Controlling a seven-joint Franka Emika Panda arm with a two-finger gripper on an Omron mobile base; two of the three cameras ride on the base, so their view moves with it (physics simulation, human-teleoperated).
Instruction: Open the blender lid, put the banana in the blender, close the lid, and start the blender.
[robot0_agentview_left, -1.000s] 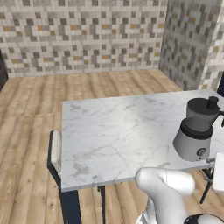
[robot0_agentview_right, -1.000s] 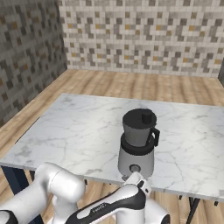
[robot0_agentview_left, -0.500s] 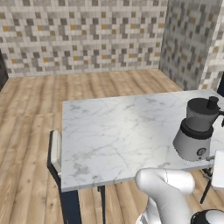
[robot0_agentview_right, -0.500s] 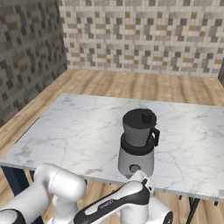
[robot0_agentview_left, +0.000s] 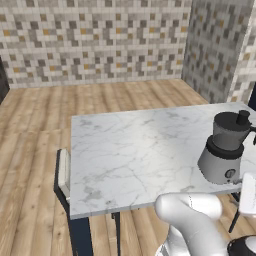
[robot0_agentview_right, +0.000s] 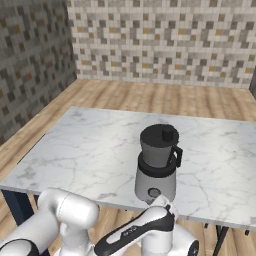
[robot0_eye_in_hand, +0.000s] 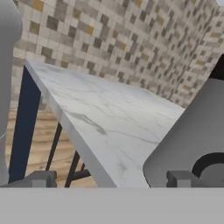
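Note:
The blender (robot0_agentview_left: 224, 156) (robot0_agentview_right: 157, 171) stands near the front edge of the marble table (robot0_agentview_left: 125, 150) (robot0_agentview_right: 80, 150). It has a grey round base, a black collar and a dark jar. The blender lid (robot0_agentview_left: 231, 120) (robot0_agentview_right: 159, 136) sits flat on the jar, knob up. In the hand view the blender base (robot0_eye_in_hand: 192, 131) looms close on the right, with its dark front knob (robot0_eye_in_hand: 213, 167) low down. My gripper (robot0_eye_in_hand: 109, 179) is open wide, low at the table's edge, with nothing between its fingertips (robot0_eye_in_hand: 41, 178). My white hand (robot0_agentview_right: 165, 204) sits just in front of the base. The banana is out of view.
A dark blue table leg (robot0_eye_in_hand: 24, 127) and thin metal struts run under the table edge. A pale chair (robot0_agentview_left: 62, 172) stands at the table's left end. Wooden floor (robot0_agentview_left: 40, 115) and mosaic tiled walls (robot0_agentview_right: 165, 40) surround the table.
My hand has crept slightly toward the blender base below the table edge. The blender and its lid have not moved, and the jaws stay open.

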